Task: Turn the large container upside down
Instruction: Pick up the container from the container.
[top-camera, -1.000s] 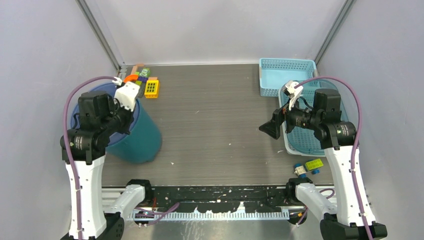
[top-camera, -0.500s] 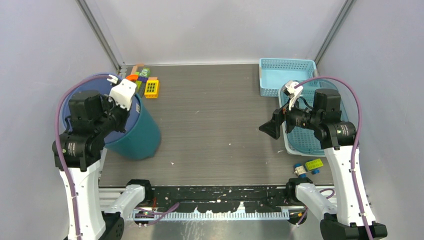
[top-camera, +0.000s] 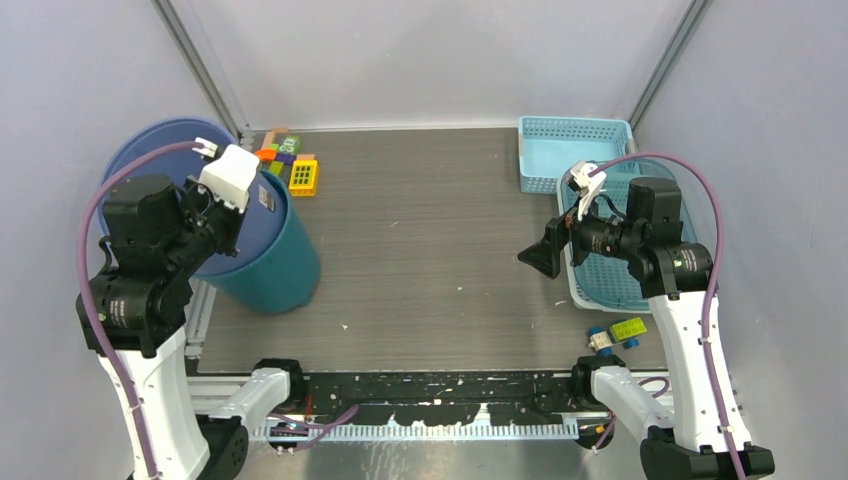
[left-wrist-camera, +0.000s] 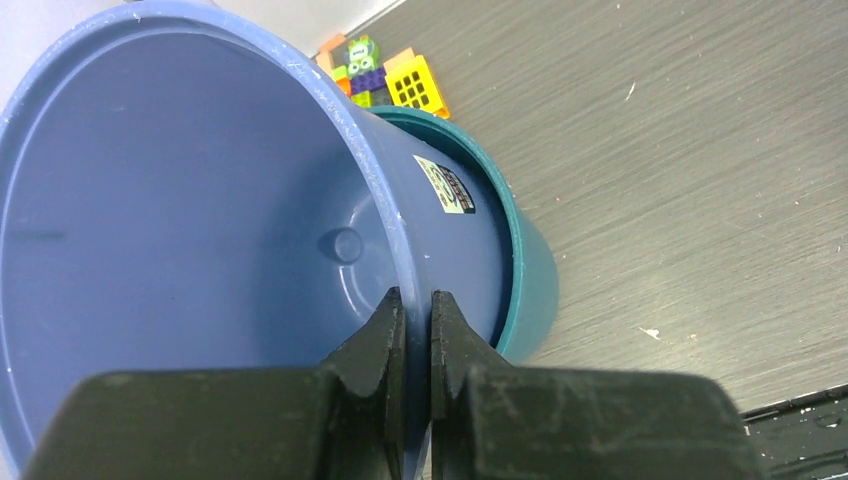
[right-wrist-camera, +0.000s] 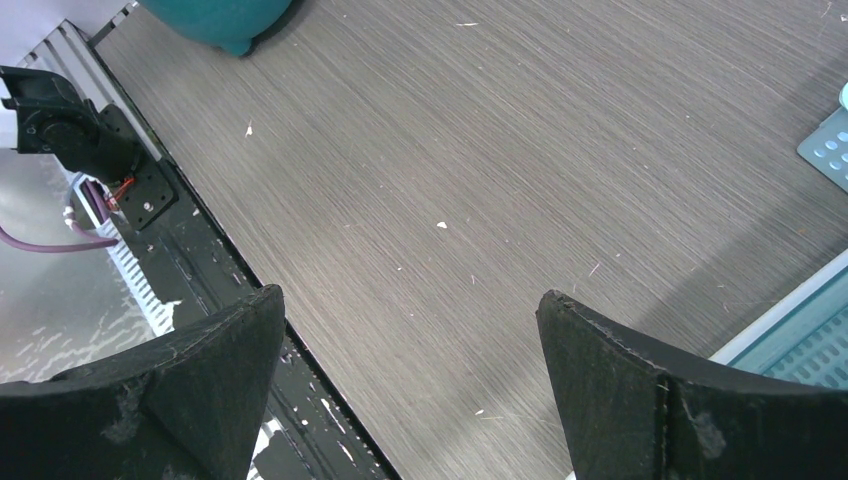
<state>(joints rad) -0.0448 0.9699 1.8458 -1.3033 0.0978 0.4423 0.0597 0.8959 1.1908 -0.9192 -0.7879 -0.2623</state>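
- We see the left end effector (left-wrist-camera: 417, 300) pinching the rim of the large blue container (top-camera: 150, 150), with one finger inside the wall and one outside.
- The container is at the left side of the counter (top-camera: 430, 230). It is tilted, its mouth leaning left, and its base is nested in a teal container (top-camera: 283, 270).
- The right end effector (right-wrist-camera: 410, 295) hangs spread wide over the counter, holding nothing, just left of a light-blue basket (top-camera: 610, 285).
- Toy bricks (top-camera: 288, 165) lie just beyond the teal container.

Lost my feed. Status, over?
Left gripper shut on blue bucket rim. Bucket tilted, seated in teal bucket. Right gripper open over table. Toy blocks just behind.
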